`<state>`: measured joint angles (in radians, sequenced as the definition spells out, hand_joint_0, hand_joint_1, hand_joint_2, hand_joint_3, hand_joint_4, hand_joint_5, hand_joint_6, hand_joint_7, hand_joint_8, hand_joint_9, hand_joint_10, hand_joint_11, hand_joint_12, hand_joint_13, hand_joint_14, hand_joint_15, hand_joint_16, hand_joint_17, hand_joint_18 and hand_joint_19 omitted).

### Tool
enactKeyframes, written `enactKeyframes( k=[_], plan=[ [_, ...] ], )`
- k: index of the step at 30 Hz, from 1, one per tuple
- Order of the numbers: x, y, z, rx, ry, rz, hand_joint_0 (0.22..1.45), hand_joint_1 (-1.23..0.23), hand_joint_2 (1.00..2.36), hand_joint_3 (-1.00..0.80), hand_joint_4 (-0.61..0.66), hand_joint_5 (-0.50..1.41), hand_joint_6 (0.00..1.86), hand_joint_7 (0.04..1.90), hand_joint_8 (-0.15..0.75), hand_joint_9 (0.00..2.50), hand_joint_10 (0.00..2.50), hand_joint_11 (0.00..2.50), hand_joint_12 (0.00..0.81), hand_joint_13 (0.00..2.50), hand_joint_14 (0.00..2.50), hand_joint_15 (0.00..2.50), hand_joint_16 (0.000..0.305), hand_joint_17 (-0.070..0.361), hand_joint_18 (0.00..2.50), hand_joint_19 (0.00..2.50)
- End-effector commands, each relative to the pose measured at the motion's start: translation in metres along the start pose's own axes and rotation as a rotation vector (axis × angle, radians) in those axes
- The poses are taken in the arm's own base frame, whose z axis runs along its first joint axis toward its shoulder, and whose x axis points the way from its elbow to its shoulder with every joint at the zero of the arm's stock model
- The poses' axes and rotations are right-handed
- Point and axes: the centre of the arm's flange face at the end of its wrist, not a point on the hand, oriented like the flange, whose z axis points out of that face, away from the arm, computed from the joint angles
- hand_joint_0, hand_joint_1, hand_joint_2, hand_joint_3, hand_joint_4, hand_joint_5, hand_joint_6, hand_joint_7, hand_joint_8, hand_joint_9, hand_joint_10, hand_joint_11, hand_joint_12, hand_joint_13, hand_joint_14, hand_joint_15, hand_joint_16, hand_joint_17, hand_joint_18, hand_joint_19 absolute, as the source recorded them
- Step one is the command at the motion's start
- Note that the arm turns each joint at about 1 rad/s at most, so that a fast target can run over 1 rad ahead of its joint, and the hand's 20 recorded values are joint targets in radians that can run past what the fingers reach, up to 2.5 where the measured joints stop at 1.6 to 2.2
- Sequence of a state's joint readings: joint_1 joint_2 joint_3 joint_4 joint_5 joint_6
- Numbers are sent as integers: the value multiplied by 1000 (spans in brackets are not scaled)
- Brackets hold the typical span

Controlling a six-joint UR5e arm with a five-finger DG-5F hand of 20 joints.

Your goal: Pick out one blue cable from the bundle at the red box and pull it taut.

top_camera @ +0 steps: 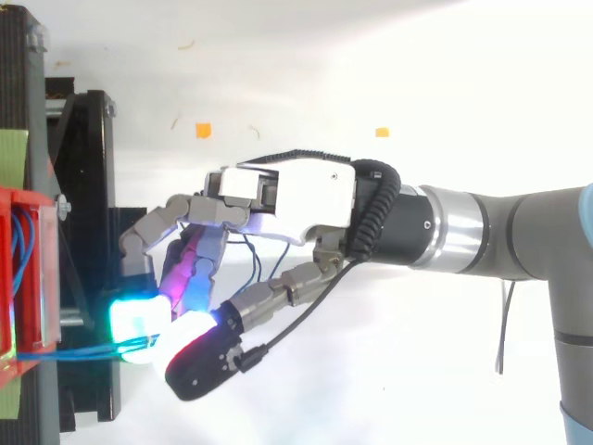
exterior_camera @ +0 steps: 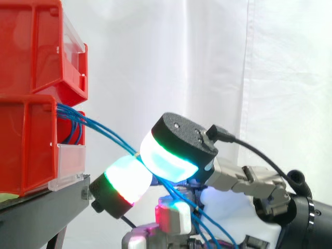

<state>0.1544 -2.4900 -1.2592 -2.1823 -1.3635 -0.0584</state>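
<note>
The hand [top_camera: 295, 197] pinches the blue cables [exterior_camera: 106, 130] between two glowing pads [exterior_camera: 127, 180] just off the lower red box [exterior_camera: 26, 148] — whether one strand or several sits in the pinch cannot be told. The thin strands fan from the box's front and trail down under the hand. Light, limp and probably slick, they look best taken near the box, where they spread apart — and pinched firmly, since a soft grip may slip.

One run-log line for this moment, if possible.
hand | pads pinch blue cable | cable leads from red box
</note>
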Motion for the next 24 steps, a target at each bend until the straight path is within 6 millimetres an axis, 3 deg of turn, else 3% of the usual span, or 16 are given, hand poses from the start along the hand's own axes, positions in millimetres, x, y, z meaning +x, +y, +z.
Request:
enactKeyframes(
  k=[1,8,24],
  plan=[
    [-1,12,3,8,23,0,701,-885,1029,-117,4,-97,920,1149,364,1397,22,607,455,1091,22,548,63,142,894,712],
    [-6,36,4,74,24,-19,711,-893,1028,-126,-5,-97,921,1149,362,1395,21,607,454,1093,21,552,63,141,896,714],
    [-5,59,1,155,60,-40,774,-942,1023,-222,-26,-101,925,1193,361,1395,22,626,452,1096,23,557,62,140,893,737]
  ],
)
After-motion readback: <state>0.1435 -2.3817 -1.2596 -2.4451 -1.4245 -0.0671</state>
